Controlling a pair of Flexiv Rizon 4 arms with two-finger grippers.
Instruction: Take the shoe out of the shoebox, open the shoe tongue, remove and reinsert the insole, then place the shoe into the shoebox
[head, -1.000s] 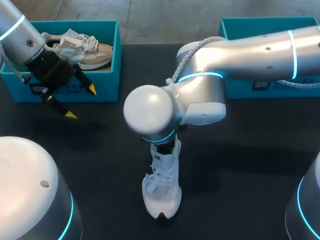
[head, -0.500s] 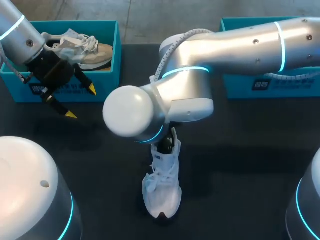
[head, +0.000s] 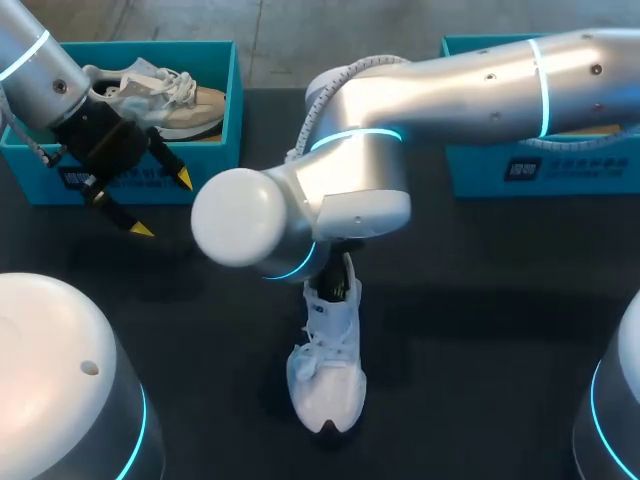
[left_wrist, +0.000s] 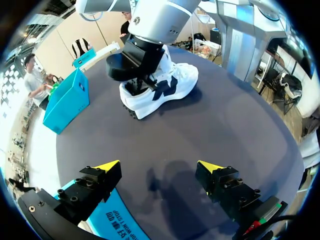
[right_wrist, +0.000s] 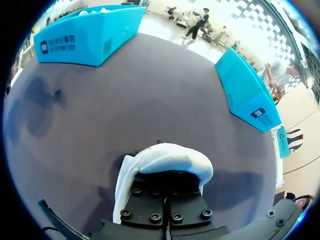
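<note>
1. Dark table (head: 480, 300) carries two teal boxes. The left box (head: 215, 165) holds a beige shoe (head: 195, 100), and the right box (head: 480, 175) stands well apart on the far right.
2. White shoe (head: 325, 385) stands on its sole mid-table, outside both boxes.
3. Right gripper (head: 336, 287), under the bent right arm (head: 450, 90), is down at the white shoe's heel opening. Whether it grips anything cannot be told.
4. Left gripper (left_wrist: 159, 166) hovers just in front of the left box, spread wide and holding nothing.

Mesh-cloth shoe (head: 327, 385); matt tbl (head: 480, 330)
</note>
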